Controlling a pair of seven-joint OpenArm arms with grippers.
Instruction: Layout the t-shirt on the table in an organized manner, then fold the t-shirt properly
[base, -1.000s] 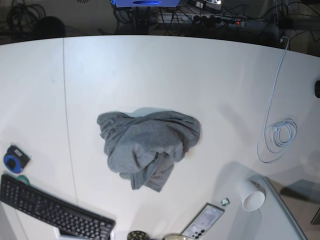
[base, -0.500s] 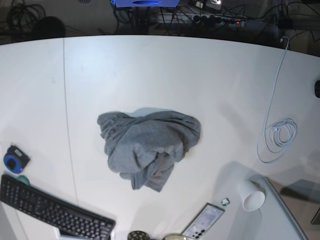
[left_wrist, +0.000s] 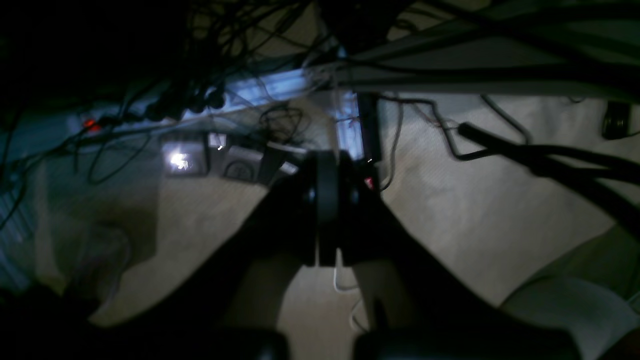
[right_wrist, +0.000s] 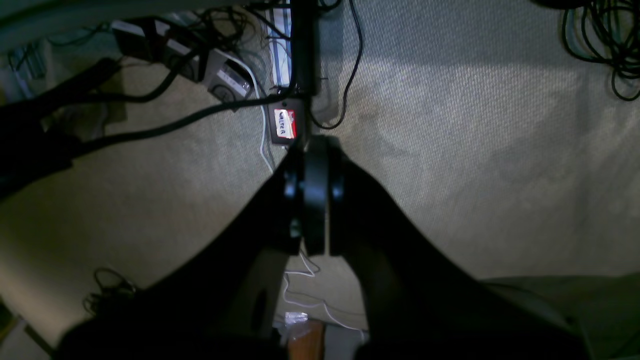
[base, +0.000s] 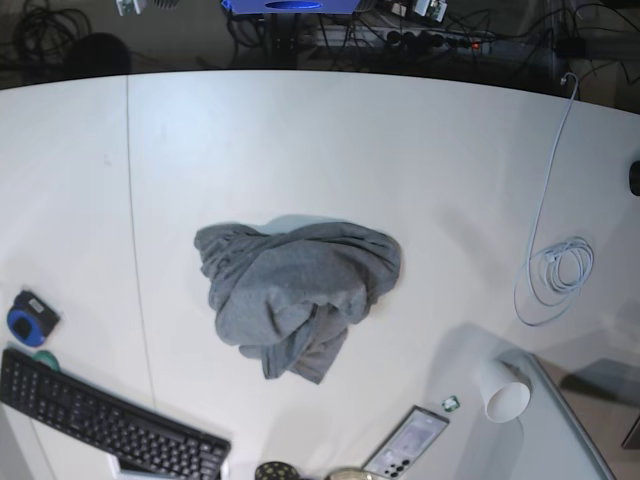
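The black left pincer (left_wrist: 327, 220) and black right pincer (right_wrist: 312, 210) are pressed together on nothing, seen over ribbed beige carpet (right_wrist: 475, 125) and tangled cables, off the smooth white desk (base: 320, 140). The soft heather-grey cotton t-shirt (base: 295, 295) is crumpled in a rounded, creased heap mid-desk, well apart from both.

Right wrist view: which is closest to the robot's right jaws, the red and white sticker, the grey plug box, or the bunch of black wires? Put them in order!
Going by how they sit in this view, from the shut right jaws:
1. red and white sticker, just past the tips, slightly left.
2. grey plug box, further up and left.
3. bunch of black wires, far off in the top right corner.
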